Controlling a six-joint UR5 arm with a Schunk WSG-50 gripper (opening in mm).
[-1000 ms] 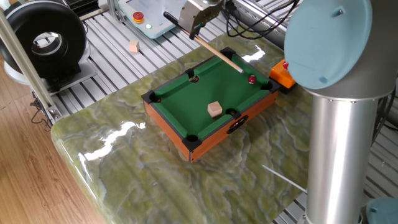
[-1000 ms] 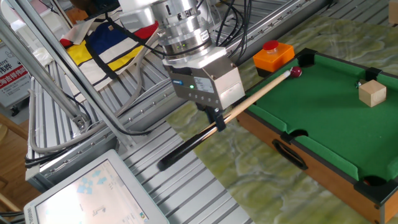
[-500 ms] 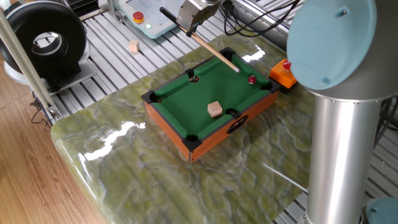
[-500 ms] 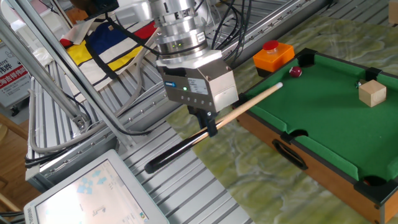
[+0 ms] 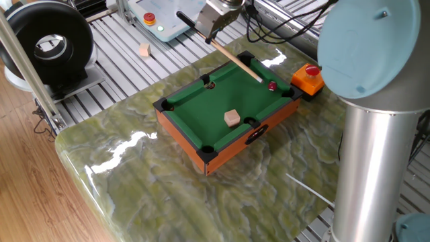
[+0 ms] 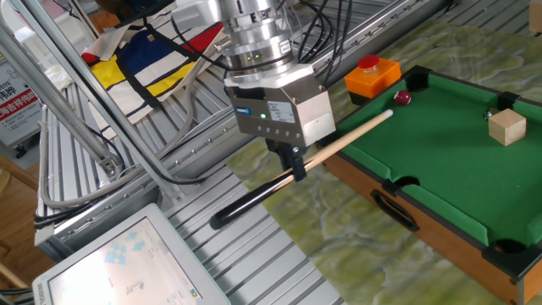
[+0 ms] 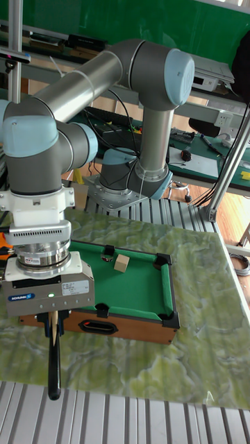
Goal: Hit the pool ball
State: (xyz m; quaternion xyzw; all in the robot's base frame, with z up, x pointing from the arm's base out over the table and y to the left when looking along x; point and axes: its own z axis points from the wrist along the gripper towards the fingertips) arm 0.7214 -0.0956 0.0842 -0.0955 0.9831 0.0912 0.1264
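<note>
The mini pool table (image 5: 201, 151) is seen mid-frame, the gripper (image 6: 294, 163) at centre is clamped on the cue (image 6: 351, 135), and the pool ball (image 6: 403, 98), hidden in the tall view, sits upper right just beyond the cue's tip.

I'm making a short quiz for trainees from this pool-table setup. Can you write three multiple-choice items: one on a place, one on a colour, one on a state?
1. Where is the pool ball?
A. near the corner by the orange button box
B. beside the wooden cube
C. off the mini pool table

2. What colour is the table's playing surface?
A. blue
B. green
C. grey

3. What is the claw doing?
A. open, empty
B. shut on the cue stick
C. shut on the cube

Answers: 1 A, ball sits by that corner; 2 B, felt is green; 3 B, fingers clamp the stick.
</note>
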